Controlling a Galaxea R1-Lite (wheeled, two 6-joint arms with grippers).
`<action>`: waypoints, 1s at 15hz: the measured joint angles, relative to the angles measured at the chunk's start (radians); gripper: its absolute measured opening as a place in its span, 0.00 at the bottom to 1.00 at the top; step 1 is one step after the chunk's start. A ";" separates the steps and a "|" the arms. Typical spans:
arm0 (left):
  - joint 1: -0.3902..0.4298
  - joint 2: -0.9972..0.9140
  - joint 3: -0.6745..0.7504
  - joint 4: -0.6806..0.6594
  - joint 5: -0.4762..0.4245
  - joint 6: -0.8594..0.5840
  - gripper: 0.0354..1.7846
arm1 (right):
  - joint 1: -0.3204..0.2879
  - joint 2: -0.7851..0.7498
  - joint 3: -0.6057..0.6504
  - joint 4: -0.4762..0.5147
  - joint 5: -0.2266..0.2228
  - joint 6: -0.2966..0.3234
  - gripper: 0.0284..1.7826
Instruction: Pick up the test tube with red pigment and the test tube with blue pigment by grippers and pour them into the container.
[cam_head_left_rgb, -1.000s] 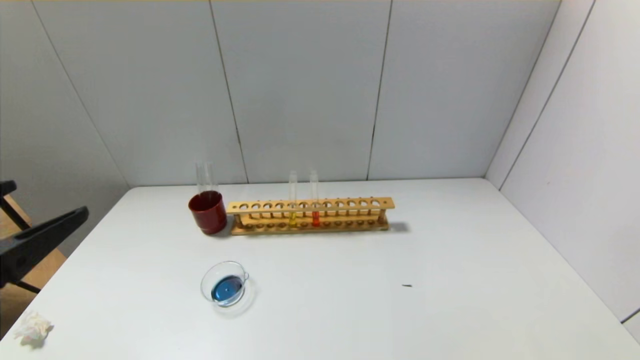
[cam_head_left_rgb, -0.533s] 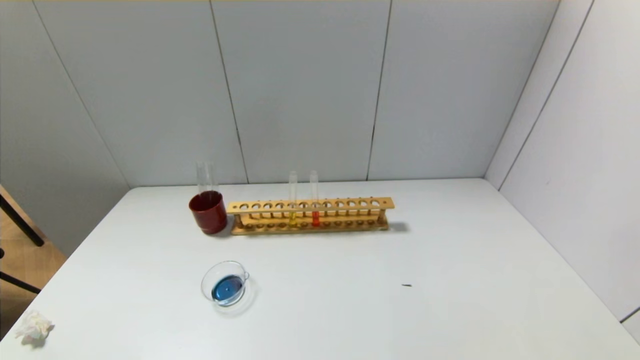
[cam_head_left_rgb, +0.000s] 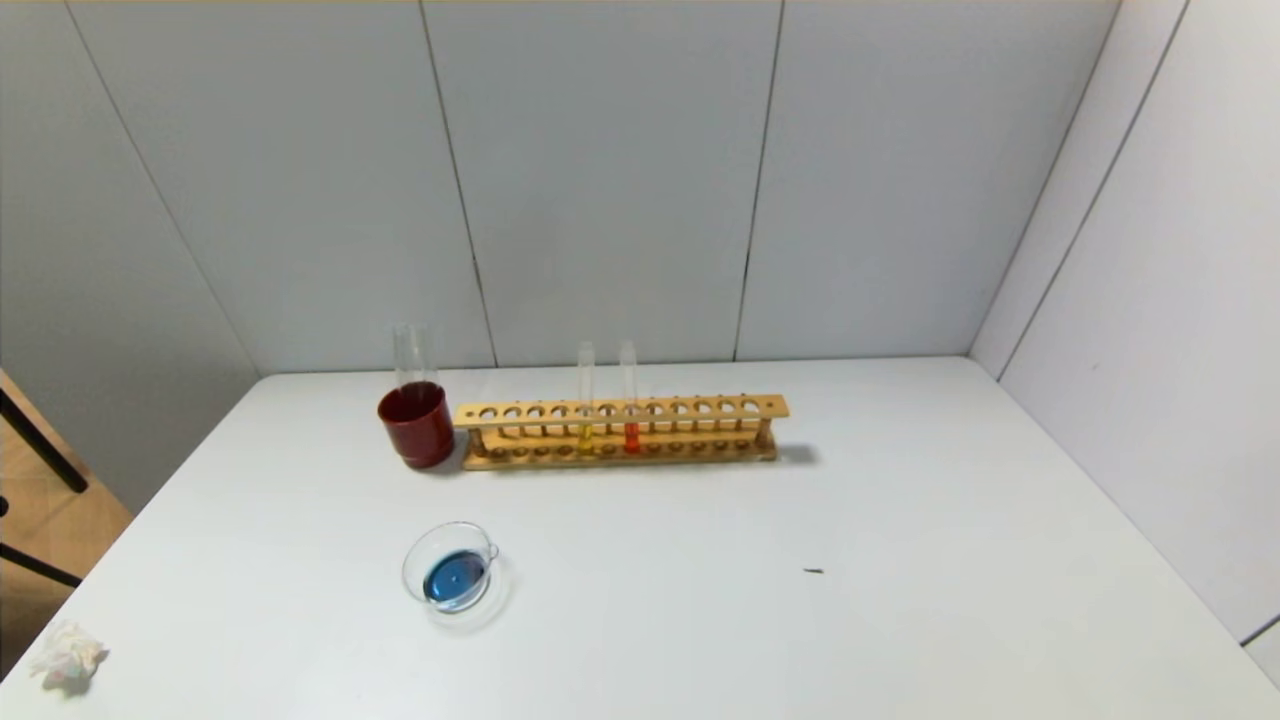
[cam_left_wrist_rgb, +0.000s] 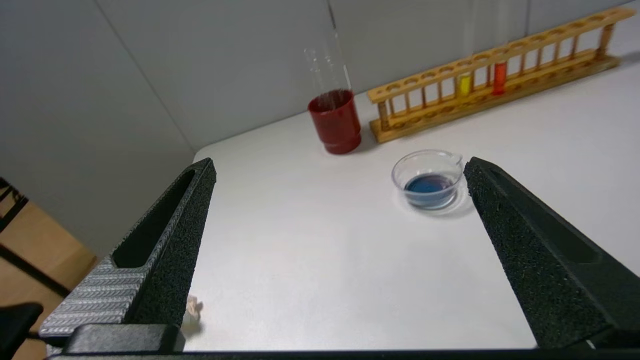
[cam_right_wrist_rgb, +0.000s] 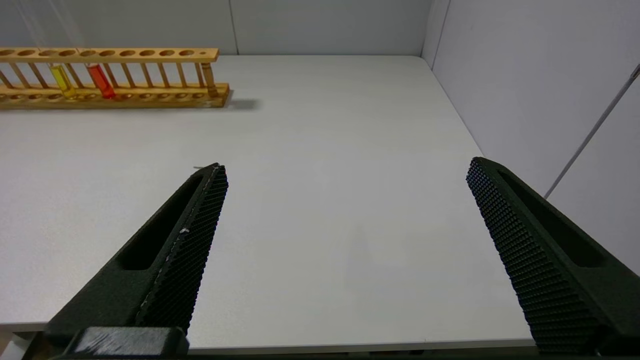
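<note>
The test tube with red pigment (cam_head_left_rgb: 630, 425) stands upright in the wooden rack (cam_head_left_rgb: 700, 408), also seen from both wrists as a tube (cam_left_wrist_rgb: 499, 77) (cam_right_wrist_rgb: 101, 82). The test tube with blue pigment is out of view. The container (cam_head_left_rgb: 415, 560), a small clear glass dish with a pouring lip, sits on the table's left front and holds blue liquid. My left gripper (cam_left_wrist_rgb: 340, 162) is open and empty, high by the table's left front corner, the container (cam_left_wrist_rgb: 425, 152) ahead near one fingertip. My right gripper (cam_right_wrist_rgb: 347, 165) is open and empty over the table's right front edge.
A yellow-liquid tube (cam_head_left_rgb: 586, 425) stands next to the red one. Left of the rack is a dark red cup (cam_head_left_rgb: 416, 428) with clear tubes (cam_head_left_rgb: 411, 352) standing in it. A crumpled tissue (cam_head_left_rgb: 65, 655) lies at the front left corner. Grey walls close the back and right.
One second ago a black finger of my left gripper showed at the head view's left edge; it has since drawn back out of that view. Nothing on the table has moved.
</note>
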 joint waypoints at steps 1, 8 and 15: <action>-0.001 -0.002 0.030 -0.011 0.017 -0.007 0.98 | 0.000 0.000 0.000 0.000 0.000 0.000 0.98; -0.001 -0.005 0.053 0.101 0.025 -0.101 0.98 | 0.000 0.000 0.000 0.000 0.000 0.000 0.98; -0.002 -0.005 0.057 0.092 0.030 -0.104 0.98 | 0.000 0.000 0.000 0.000 -0.001 0.002 0.98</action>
